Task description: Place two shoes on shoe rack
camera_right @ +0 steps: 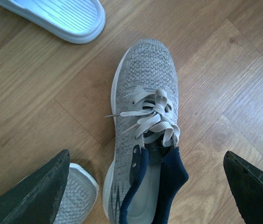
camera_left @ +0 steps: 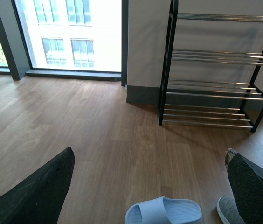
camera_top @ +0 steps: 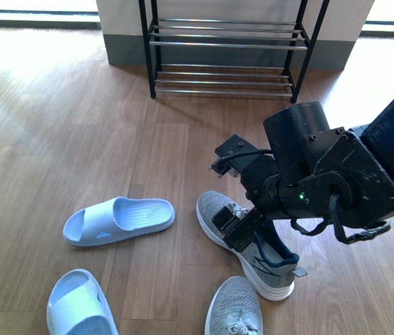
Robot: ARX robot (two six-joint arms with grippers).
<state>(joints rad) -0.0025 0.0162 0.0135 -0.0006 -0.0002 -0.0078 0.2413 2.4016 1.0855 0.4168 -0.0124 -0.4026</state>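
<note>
Front view: rack (camera_top: 228, 45) is cut off above its upper tier by the top edge. Right arm (camera_top: 337, 174) covers part of the midsection of one sneaker (camera_top: 216, 209) (toe and heel show). Second sneaker (camera_top: 234, 307) and near slipper (camera_top: 78, 307) both run off the bottom edge. Right wrist view: sneaker heel cut off likewise.

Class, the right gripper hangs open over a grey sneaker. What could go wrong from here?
1. The right gripper might pinch only the loose laces, so the sneaker could dangle or slip.
2. The second sneaker lies close by; the gripper coming down could knock it.
3. The shoe rack has thin bars with gaps, so a tilted shoe might tip off.
</note>
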